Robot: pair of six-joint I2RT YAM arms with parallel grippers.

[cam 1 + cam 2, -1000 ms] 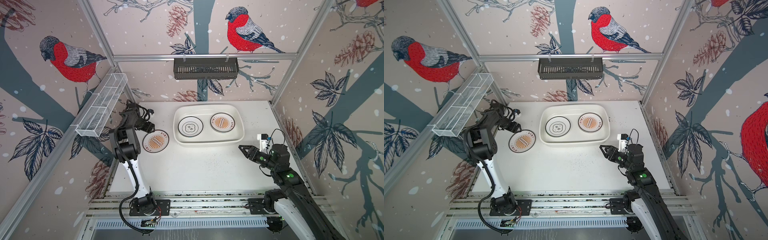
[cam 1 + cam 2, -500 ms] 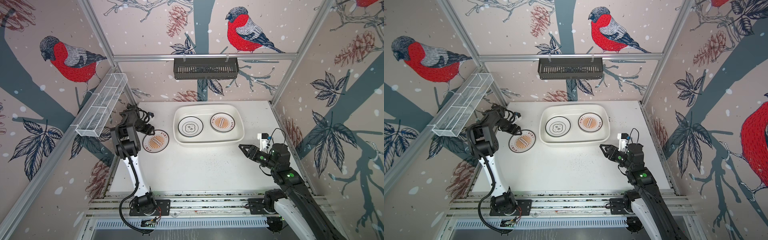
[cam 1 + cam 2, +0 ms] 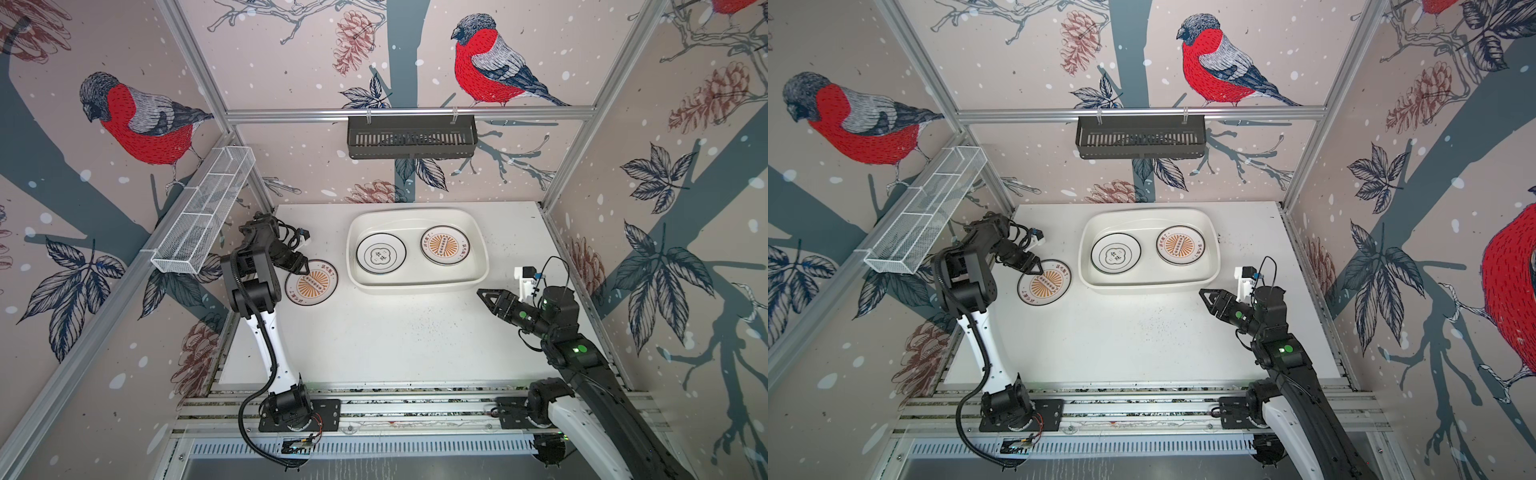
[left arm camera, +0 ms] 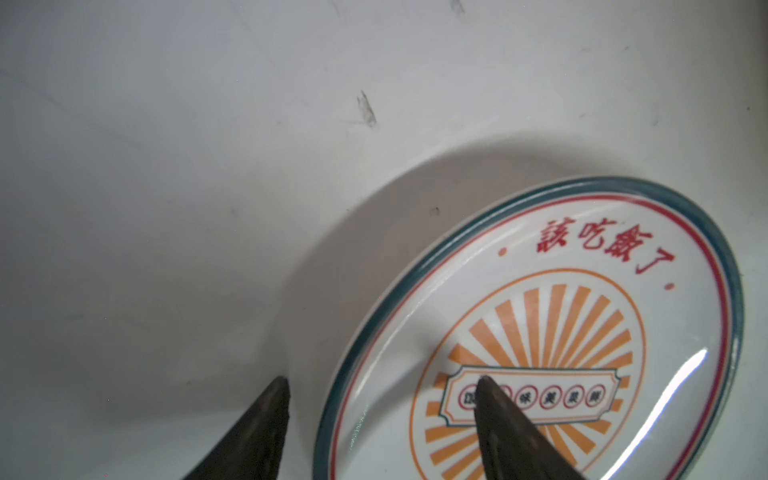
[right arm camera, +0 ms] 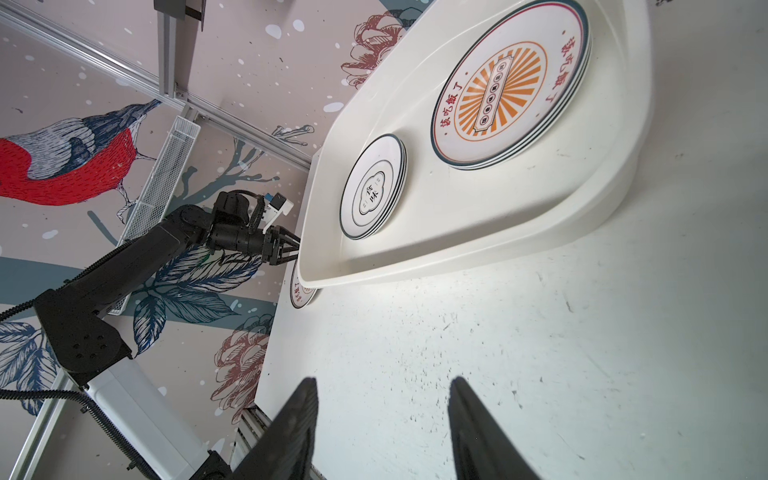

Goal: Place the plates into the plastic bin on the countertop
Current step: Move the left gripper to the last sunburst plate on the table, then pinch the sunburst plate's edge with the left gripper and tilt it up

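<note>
One sunburst plate (image 3: 316, 286) (image 4: 582, 332) lies on the countertop (image 3: 395, 340) left of the plastic bin (image 3: 415, 286). My left gripper (image 3: 302, 272) (image 4: 380, 382) is open and straddles that plate's far-left rim, one finger on the table and the other over the orange centre. Inside the bin sit a stack of quatrefoil plates (image 3: 380, 253) (image 5: 374, 187) and a stack of sunburst plates (image 3: 444, 245) (image 5: 507, 83). My right gripper (image 3: 484, 296) (image 5: 382, 382) hovers open over bare countertop, right of the bin's front corner, with nothing between its fingers.
A black slatted basket (image 3: 411, 137) hangs on the back rail. A white wire-mesh basket (image 3: 203, 216) hangs on the left wall, just above my left arm. Aluminium rails (image 3: 415, 407) edge the table's front, where both arm bases stand.
My left gripper has swung down and forward from behind the plate onto its rim, and its jaws have narrowed a little. The right arm has not moved.
</note>
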